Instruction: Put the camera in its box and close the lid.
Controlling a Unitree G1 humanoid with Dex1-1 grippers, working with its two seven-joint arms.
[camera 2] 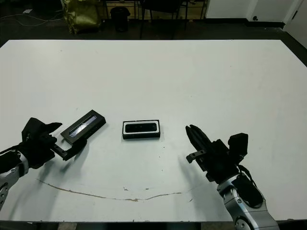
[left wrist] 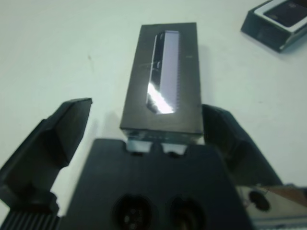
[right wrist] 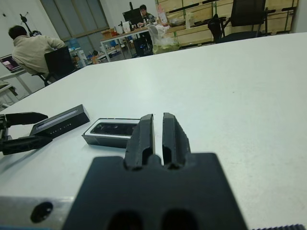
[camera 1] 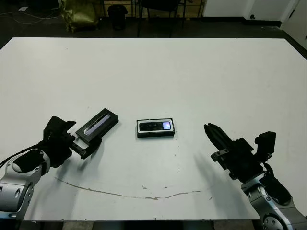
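The camera (camera 1: 154, 126), a black bar with a bluish patch at its right end, lies inside the box (camera 1: 155, 134), a shallow black tray with white lining, at mid-table. The lid (camera 1: 98, 125), black with a glossy lavender strip, lies flat and slanted to the left of the box. My left gripper (camera 1: 79, 142) is open, one finger on each side of the lid's near end (left wrist: 162, 86), with a gap only on the left side. My right gripper (camera 1: 210, 129) is shut on nothing, hovering to the right of the box and pointing towards it (right wrist: 112, 129).
A thin brown scratch line (camera 1: 124, 194) runs along the table's front part. Beyond the far edge stand chairs and a dark bin (camera 1: 117, 14). In the right wrist view a person (right wrist: 31, 48) sits at a desk far behind the table.
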